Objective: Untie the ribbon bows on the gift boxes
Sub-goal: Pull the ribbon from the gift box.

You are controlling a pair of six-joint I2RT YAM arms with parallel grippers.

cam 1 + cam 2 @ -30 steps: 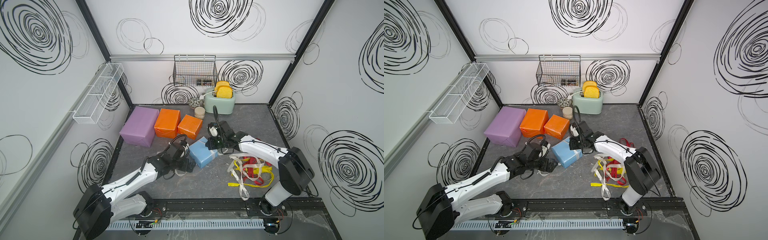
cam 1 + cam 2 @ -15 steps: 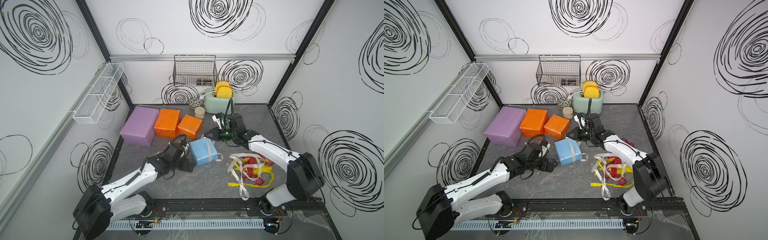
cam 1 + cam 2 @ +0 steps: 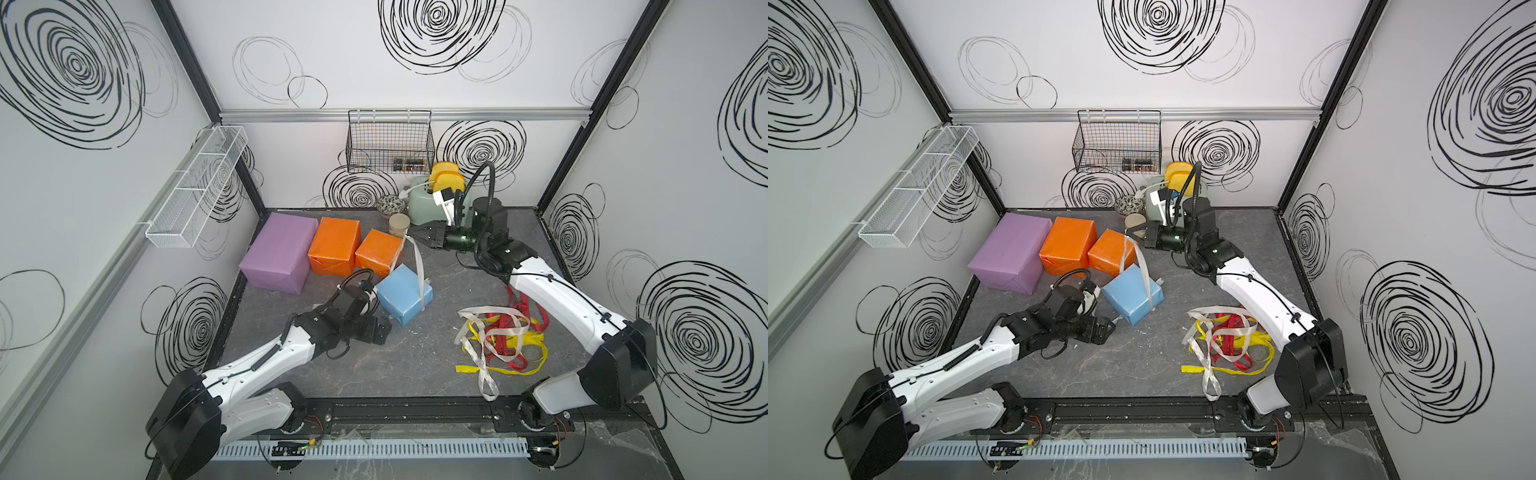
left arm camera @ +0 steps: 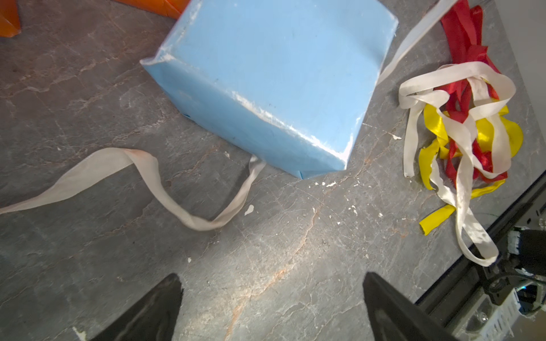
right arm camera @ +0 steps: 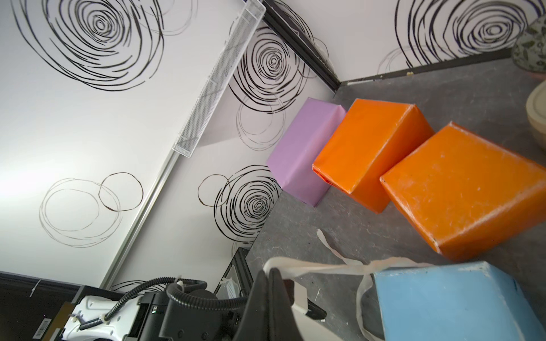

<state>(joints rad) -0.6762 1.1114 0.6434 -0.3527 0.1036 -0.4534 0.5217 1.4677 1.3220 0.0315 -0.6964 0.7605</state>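
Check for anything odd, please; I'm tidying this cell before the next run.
The blue box sits skewed, out of line with the other boxes, its edges scuffed white. A white ribbon loops round it, one end pinched in the shut right gripper. White flecks litter the floor beside it.

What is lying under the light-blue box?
A white ribbon comes out from beneath one lower edge of the light-blue box. How it runs under the box is covered.
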